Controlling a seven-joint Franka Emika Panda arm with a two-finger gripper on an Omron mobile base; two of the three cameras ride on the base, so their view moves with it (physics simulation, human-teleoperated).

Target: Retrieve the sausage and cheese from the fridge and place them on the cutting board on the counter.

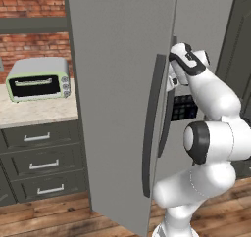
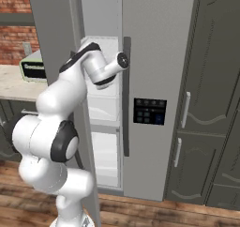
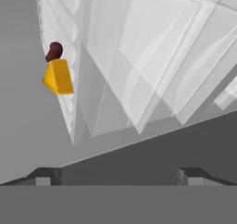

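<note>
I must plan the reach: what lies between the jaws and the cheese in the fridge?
In the hand view nothing solid stands between the gripper and the cheese; the stretch holds only open fridge space. The sausage sits just above the cheese.

Glossy white rounded arm (image 1: 211, 133) segments joined by dark ringed joints.

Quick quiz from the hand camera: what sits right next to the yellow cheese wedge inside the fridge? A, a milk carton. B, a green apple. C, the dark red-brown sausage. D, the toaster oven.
C: in the hand view the sausage pokes out just above the cheese, touching it, among the fridge's translucent shelves.
</note>
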